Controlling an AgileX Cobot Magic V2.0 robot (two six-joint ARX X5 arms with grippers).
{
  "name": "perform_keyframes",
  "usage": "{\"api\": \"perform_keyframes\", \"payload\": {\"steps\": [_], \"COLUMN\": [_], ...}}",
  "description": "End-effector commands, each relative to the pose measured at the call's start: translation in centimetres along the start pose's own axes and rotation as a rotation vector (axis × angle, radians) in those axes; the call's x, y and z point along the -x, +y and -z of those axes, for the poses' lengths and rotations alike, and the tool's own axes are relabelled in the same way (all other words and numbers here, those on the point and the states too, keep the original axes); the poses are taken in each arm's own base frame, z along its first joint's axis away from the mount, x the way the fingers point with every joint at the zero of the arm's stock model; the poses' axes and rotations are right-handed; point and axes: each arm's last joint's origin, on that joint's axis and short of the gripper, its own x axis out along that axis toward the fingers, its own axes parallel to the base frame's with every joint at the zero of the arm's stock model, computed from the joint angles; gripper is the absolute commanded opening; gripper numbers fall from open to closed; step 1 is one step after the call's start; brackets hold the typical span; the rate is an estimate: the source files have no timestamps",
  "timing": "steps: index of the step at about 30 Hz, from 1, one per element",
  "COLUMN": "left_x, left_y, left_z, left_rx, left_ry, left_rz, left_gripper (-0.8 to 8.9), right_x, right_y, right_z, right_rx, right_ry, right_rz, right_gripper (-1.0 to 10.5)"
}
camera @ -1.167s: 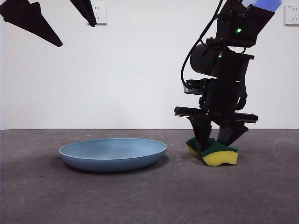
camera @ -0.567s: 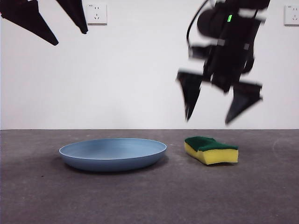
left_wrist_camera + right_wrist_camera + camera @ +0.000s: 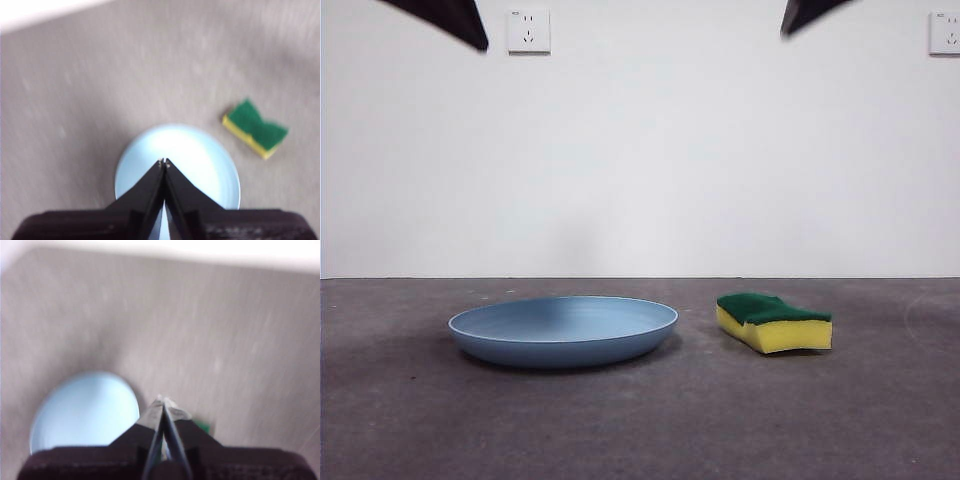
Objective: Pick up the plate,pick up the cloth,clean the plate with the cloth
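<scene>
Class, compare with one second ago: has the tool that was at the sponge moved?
Yes. The right tool has risen away from the sponge, up past the wall socket, leaving only a black tip at the front view's top edge.

I see a plain light-blue plate, a yellow sponge topped dark green, black jaws on both arms, a mottled grey table, a white wall.

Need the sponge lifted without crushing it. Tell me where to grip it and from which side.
Come straight down on the sponge and pinch its long yellow side walls at the narrow waist: it lies flat, green face up, clear of the plate.
</scene>
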Motion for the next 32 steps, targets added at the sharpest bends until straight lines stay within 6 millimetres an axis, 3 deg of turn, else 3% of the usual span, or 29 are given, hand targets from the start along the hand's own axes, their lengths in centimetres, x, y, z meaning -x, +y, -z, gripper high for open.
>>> {"api": "perform_keyframes", "payload": {"steps": [1, 4, 7, 14, 17, 21, 32], "left_x": [1.5, 3.2, 3.6, 3.1, 3.1, 3.2, 2.8], "left_y": [-0.5, -1.0, -1.3, -1.4, -1.5, -1.4, -1.3], "left_z": [-0.3, 0.7, 3.4, 12.0, 14.7, 16.4, 16.9], "left_rx": [-0.025, -0.028, -0.028, 0.041, 0.101, 0.125, 0.122], "left_ry": [-0.079, -0.188, -0.244, -0.321, -0.395, -0.394, -0.317], "left_rz": [-0.026, -0.039, -0.038, -0.071, -0.07, -0.073, -0.097], "left_gripper": [-0.08, -0.08, -0.08, -0.08, -0.08, -0.07, -0.03], "right_x": [2.2, 4.3, 5.0, 5.4, 5.4, 5.3, 5.3], "right_y": [0.5, 0.9, 0.8, -0.1, -0.5, -0.7, -0.7], "right_z": [0.8, 2.8, 5.5, 12.9, 15.3, 16.5, 16.8], "right_rx": [0.036, 0.045, 0.044, 0.011, 0.01, -0.007, -0.003], "right_ry": [-0.064, -0.15, -0.196, -0.223, -0.211, -0.145, -0.116], "right_rz": [0.01, -0.012, 0.022, 0.021, 0.022, 0.032, 0.033], "right_gripper": [-0.1, -0.1, -0.1, -0.1, -0.1, 0.0, 0.0]}}
